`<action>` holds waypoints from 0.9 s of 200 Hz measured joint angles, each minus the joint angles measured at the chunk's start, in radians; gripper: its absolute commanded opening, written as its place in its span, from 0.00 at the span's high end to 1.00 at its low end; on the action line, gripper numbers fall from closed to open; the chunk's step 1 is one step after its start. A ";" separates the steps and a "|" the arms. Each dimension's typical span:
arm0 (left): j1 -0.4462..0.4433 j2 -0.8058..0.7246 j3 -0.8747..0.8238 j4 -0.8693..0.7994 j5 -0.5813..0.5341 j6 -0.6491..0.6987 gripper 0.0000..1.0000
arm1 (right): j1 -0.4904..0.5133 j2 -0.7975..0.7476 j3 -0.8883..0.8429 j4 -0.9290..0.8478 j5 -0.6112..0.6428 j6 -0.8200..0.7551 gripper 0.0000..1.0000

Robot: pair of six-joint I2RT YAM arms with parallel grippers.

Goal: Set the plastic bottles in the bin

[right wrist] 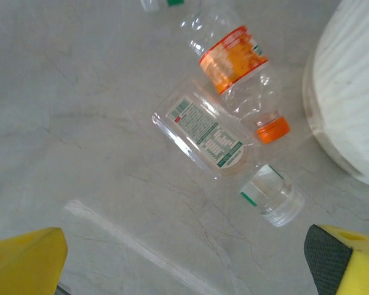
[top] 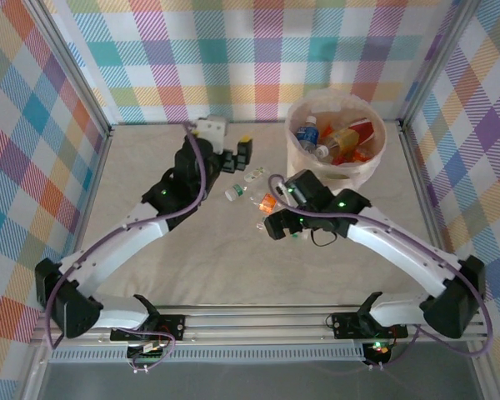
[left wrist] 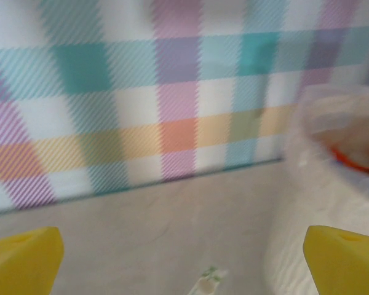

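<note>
The bin (top: 375, 162) stands at the back right and holds several plastic bottles (top: 333, 140). Four more crushed bottles lie on the table left of it. One has an orange label and cap (right wrist: 234, 58) (top: 267, 202). A flattened one carries a green-and-white label (right wrist: 206, 135). A third is small with a green label (top: 233, 193). My right gripper (right wrist: 184, 264) (top: 272, 225) hovers open just in front of these, nothing between its yellow fingers (right wrist: 24, 258). My left gripper (left wrist: 184, 264) (top: 240, 154) is open behind them, facing the back wall (left wrist: 320, 203), with a small bottle (left wrist: 206, 284) below it.
Plaid walls enclose the table on three sides, with metal posts at the back corners (top: 108, 125). A short clear bottle piece with a green stripe (right wrist: 272, 195) lies beside the flattened bottle. The bin's ribbed wall (right wrist: 350, 92) is close on the right of the right wrist view.
</note>
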 measured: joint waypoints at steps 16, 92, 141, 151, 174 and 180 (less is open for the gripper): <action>0.048 -0.064 -0.076 -0.031 -0.074 -0.077 0.00 | 0.019 0.060 0.004 0.000 0.012 -0.017 0.00; 0.319 -0.284 -0.323 -0.296 -0.179 -0.518 0.00 | 0.031 0.290 0.079 0.005 0.088 -0.099 0.00; 0.344 -0.285 -0.358 -0.402 -0.156 -0.593 0.00 | 0.031 0.425 0.157 0.016 0.133 -0.167 0.00; 0.350 -0.285 -0.360 -0.417 -0.156 -0.597 0.00 | 0.031 0.447 0.166 0.018 0.138 -0.182 0.00; 0.361 -0.294 -0.378 -0.438 -0.156 -0.615 0.00 | 0.031 0.496 0.189 0.019 0.149 -0.208 0.00; 0.362 -0.297 -0.383 -0.443 -0.156 -0.616 0.00 | 0.031 0.507 0.194 0.022 0.152 -0.214 0.00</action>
